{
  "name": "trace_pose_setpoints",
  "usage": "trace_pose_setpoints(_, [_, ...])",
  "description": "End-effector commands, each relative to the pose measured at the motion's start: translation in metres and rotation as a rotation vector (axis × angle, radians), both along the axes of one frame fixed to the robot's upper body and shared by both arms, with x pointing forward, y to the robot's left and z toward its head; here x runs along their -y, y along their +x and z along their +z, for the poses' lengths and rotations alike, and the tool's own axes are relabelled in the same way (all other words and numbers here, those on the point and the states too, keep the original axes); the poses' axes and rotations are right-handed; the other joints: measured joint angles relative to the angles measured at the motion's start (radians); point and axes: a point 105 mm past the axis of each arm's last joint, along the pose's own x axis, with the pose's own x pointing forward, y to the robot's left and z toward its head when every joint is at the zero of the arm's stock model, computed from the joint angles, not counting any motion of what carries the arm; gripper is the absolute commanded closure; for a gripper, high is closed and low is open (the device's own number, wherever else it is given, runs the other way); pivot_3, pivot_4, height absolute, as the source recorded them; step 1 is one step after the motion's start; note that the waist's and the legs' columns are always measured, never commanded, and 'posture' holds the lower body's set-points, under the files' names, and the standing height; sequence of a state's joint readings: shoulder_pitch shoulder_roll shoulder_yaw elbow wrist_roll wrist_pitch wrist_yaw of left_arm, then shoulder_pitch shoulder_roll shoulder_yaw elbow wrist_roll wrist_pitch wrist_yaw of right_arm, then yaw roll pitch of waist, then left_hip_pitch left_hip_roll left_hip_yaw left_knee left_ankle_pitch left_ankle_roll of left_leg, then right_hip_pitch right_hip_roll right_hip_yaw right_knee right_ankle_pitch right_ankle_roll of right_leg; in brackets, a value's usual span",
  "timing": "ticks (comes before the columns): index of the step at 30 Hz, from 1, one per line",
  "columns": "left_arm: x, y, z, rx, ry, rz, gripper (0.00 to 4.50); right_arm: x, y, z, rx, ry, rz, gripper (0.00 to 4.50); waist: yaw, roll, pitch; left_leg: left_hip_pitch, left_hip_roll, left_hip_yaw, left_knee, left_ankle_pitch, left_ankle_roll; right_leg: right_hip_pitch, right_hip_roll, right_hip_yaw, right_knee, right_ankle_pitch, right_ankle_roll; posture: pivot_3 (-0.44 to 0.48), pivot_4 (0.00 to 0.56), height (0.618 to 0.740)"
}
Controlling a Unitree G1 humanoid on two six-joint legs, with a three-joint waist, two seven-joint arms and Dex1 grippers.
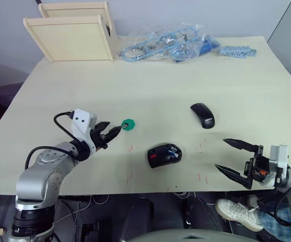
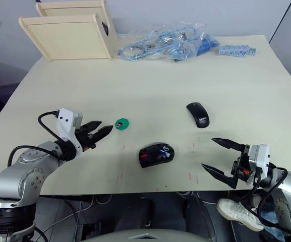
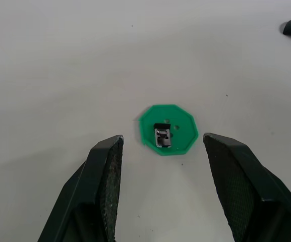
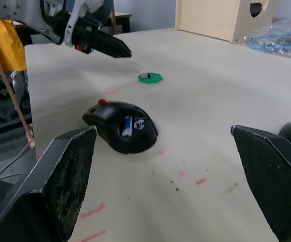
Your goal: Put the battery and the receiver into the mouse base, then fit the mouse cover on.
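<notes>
Receiver (image 3: 162,136) is a tiny dark/silvery nub lying on a green disc (image 3: 167,129), left-centre of the worktop (image 1: 150,80). Likely v. light, rigid, smooth metal: easy to flick away or drag the disc along, so pinch its short sides squarely w/ fingertips. Left claw (image 1: 108,132) is open, empty, aimed at it; the nub sits just beyond the tips, roughly centred btwn the two fingers, not touching. Mouse base (image 1: 164,155) is near-centre, to the right of the disc, w/ the blue battery (image 4: 127,125) apparently already seated in its bay. Mouse cover (image 1: 202,115) lies farther right, apart. Right claw (image 1: 232,158) is wide open, empty, at near right edge, well off the base.
</notes>
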State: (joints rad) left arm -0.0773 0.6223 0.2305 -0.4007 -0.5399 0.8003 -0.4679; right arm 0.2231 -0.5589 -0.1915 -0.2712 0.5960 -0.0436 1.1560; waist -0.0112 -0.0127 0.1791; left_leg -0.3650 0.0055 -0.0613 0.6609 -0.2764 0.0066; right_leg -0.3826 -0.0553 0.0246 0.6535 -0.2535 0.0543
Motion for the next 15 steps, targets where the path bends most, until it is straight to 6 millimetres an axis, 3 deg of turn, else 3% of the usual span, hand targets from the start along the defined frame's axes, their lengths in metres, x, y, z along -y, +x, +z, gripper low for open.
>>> trace_pose_setpoints(1, [0.001,0.006,0.005,0.018,0.008,-0.022,2.06,-0.006,-0.001,0.008,0.03,0.015,0.0,0.0,0.001,0.0,0.0,0.0,0.0,0.0,0.0,0.0,0.0,0.0,0.0,0.0,0.0,0.0,0.0,0.0,0.15,0.74])
trace_pose_setpoints(15, [0.008,0.017,-0.006,0.003,0.013,-0.062,2.06,-0.015,-0.009,0.008,0.025,0.038,-0.027,0.0,0.0,0.0,0.0,0.0,0.0,0.0,0.0,0.0,0.0,0.0,0.0,-0.001,0.0,0.0,0.0,0.0,0.15,0.74])
